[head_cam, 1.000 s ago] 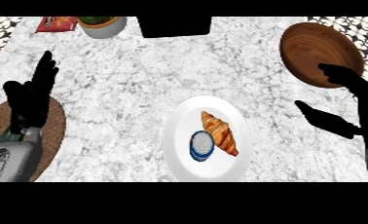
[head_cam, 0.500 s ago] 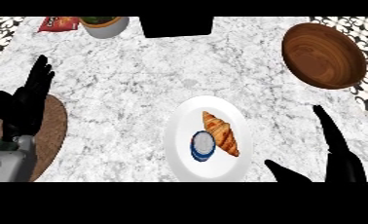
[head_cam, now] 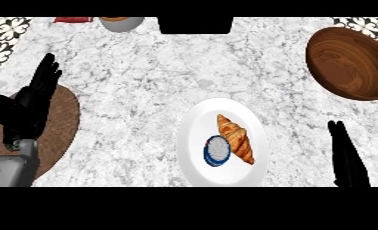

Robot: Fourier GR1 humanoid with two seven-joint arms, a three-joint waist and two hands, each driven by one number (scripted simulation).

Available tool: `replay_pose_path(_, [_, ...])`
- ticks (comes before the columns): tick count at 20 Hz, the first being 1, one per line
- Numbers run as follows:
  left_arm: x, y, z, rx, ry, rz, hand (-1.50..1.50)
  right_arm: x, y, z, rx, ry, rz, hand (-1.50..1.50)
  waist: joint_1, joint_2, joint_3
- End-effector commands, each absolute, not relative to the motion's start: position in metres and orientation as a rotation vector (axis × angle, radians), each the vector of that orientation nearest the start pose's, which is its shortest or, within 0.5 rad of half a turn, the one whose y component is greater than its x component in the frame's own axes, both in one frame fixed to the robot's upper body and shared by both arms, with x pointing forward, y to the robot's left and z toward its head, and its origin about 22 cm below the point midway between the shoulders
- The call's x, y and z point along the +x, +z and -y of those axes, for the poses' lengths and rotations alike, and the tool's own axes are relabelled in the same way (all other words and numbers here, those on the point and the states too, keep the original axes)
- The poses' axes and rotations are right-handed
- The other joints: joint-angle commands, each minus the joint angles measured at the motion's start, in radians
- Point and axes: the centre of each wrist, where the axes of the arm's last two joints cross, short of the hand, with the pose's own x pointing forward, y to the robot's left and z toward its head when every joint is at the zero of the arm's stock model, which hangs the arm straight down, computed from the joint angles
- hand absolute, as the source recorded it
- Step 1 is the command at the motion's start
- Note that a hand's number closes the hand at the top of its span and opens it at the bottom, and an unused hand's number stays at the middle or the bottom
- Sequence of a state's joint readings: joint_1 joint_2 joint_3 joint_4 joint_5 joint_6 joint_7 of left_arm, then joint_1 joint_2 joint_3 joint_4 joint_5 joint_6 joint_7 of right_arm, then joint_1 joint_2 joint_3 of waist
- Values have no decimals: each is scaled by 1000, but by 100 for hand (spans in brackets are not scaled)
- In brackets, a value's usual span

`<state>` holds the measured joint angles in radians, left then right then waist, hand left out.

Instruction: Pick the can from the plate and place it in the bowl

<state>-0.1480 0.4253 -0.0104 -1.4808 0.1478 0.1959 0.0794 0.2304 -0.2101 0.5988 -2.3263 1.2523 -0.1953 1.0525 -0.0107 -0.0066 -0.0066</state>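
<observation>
Presently located the can (head_cam: 218, 150) on the white plate (head_cam: 221, 111), standing upright in the lower left part, just beside a croissant (head_cam: 238, 143); cannot tell whether the two touch. Noted the plate near the middle of the marble worktop (head_cam: 148, 74). Found the wooden bowl (head_cam: 347, 69) well apart from it, toward the far right edge, with nothing seen inside.

Observed the right robot hand (head_cam: 347, 161) low at the right edge, fingers straight and pointing away, holding nothing, well clear of the can. Recorded the left robot hand (head_cam: 33, 99) at the left edge over a brown round mat (head_cam: 65, 119), fingers up and relaxed, holding nothing, at rest.

Judged the can stiff, fairly light and smooth-sided, so probably slippery. Unlikely to crush or break, but liable to tip or roll if knocked sideways. Recommend taking hold round the blue side wall at about mid-height, with thumb and fingers on the near and far faces, keeping off the croissant side where room looks tight. Advise holding it upright on the way to the bowl. Pick not yet begun.
</observation>
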Motion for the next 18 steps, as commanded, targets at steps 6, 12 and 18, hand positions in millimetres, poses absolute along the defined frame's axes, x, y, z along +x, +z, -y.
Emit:
replay_pose_path(6, [281, 58, -308, 313, -97, 1581, 0, 145, 138, 123, -985, 533, 944, -150, 33, 17, 2])
replay_pose_path(12, [285, 56, -308, 318, -99, 1583, 0, 172, 128, 119, -874, 635, 835, -150, 34, 19, 4])
replay_pose_path(18, [276, 58, -306, 291, -89, 1573, 0, 184, 108, 118, -761, 729, 677, -150, 39, 13, 4])
